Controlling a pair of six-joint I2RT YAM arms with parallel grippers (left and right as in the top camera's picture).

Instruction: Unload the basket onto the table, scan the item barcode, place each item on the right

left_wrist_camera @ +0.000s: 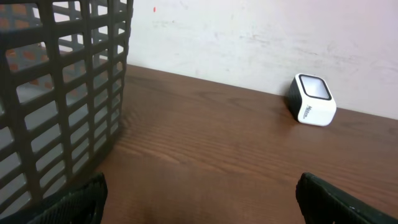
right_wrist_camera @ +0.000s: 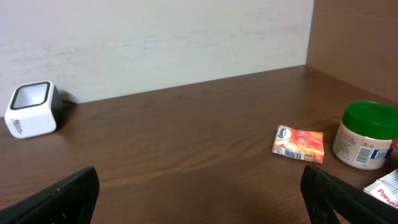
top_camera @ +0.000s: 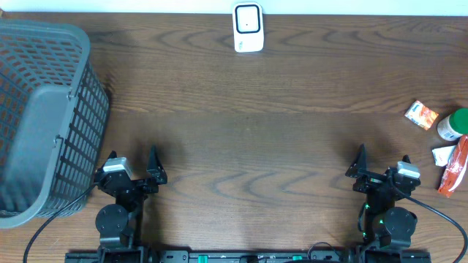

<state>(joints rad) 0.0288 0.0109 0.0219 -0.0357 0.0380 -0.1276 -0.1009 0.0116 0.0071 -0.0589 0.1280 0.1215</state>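
Scanner point(top_camera: 248, 28): sitting upright at the table's point(top_camera: 241, 131) far edge, about midway across. Orange packet point(top_camera: 422, 115), green-lidded jar point(top_camera: 453, 124) and red pouch point(top_camera: 455, 166): clustering at the right edge, untouched. Left gripper point(top_camera: 132, 157) and right gripper point(top_camera: 382, 157): sitting near the front edge, well apart, jaws gaping wide, gripping nothing. Grey basket point(top_camera: 80, 139): standing at far left, just beside the left gripper.

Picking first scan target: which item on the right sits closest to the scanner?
The small orange packet, set at the group's edge toward the scanner. The green-lidded jar, white packet and red pouch all lie farther right.
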